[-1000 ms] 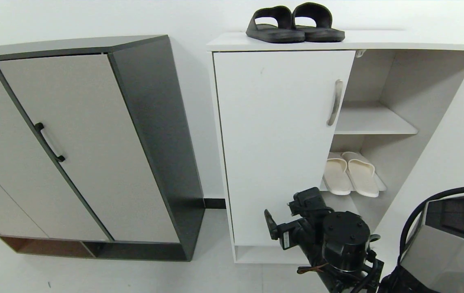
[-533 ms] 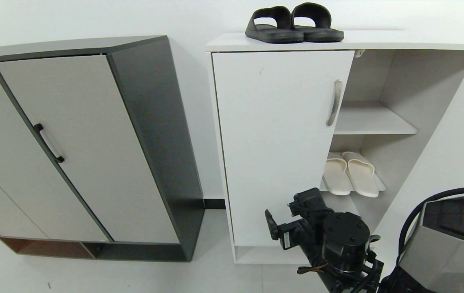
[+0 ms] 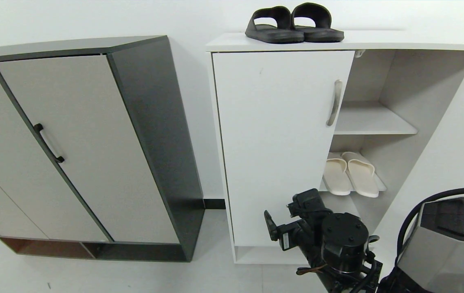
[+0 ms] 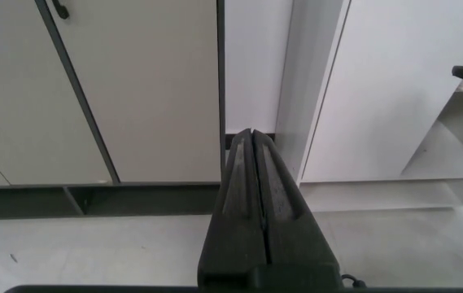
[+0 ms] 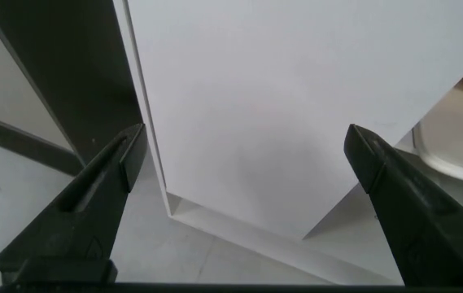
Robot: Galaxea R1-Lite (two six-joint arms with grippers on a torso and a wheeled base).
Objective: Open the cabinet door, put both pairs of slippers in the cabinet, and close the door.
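Observation:
A black pair of slippers (image 3: 295, 24) rests on top of the white cabinet (image 3: 378, 40). The cabinet's right door (image 3: 456, 134) is swung open, while its left door (image 3: 276, 142) with a metal handle (image 3: 335, 102) is closed. Inside, a white pair of slippers (image 3: 352, 173) lies on the lower shelf, also seen as the white slippers (image 5: 459, 130). Low in front of the closed door, my right gripper (image 3: 288, 213) (image 5: 246, 134) is open and holds nothing. My left gripper (image 4: 251, 140) is shut and empty, facing the gap between the two cabinets.
A dark grey cabinet (image 3: 93, 142) with closed doors and black handles stands to the left, a narrow gap of wall and floor (image 3: 213, 203) between it and the white one. The upper shelf (image 3: 372, 122) of the white cabinet is bare.

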